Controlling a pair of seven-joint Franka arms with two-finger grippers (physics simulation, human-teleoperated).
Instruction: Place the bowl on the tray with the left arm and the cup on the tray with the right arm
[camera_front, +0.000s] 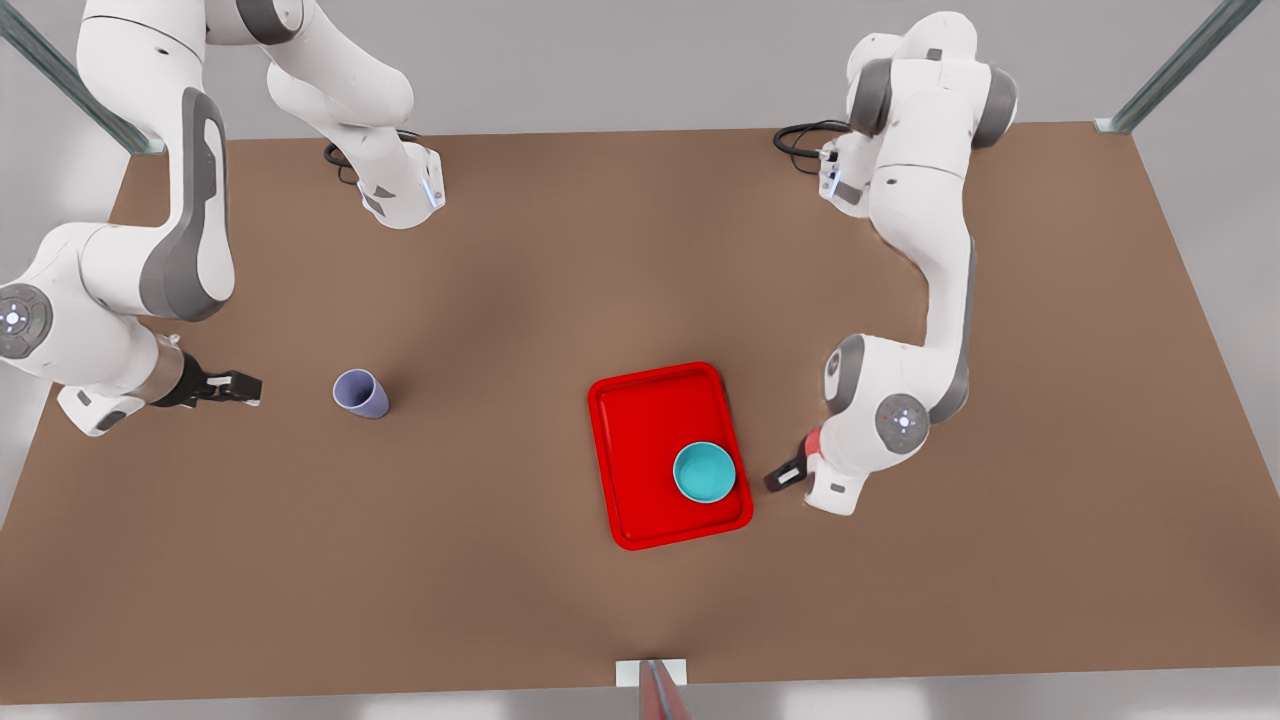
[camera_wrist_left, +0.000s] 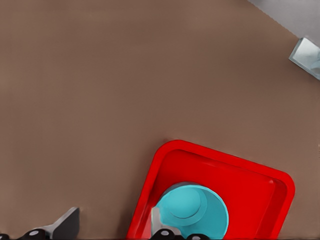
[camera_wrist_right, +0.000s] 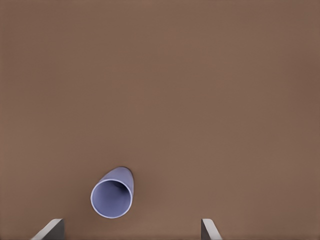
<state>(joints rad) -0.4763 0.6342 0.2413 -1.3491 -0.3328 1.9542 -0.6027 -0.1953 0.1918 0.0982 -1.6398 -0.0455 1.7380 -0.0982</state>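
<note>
With the bowl (camera_front: 704, 472) set on the tray (camera_front: 640, 440), half of the task is complete.
Left gripper (camera_front: 785, 474): just beside the tray, apart from the bowl, fingers spread, holding nothing. Right gripper (camera_front: 232, 387): open, empty, level with the cup (camera_front: 360, 393), which stands upright on the counter (camera_front: 480, 560) just ahead of its fingers, well apart from the tray. Remaining: grasp the cup and transfer it to the tray.

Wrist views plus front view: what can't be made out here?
- Left tool, beside the tray at the front view's right: in the front view its own wrist covers most of it, and the left wrist view's edge cuts off its open fingers.
- Bowl: in the left wrist view, part is cut off by the edge and part sits behind a finger.
- Right tool, open, facing the cup: the right wrist view's edge cuts off its fingers.
</note>
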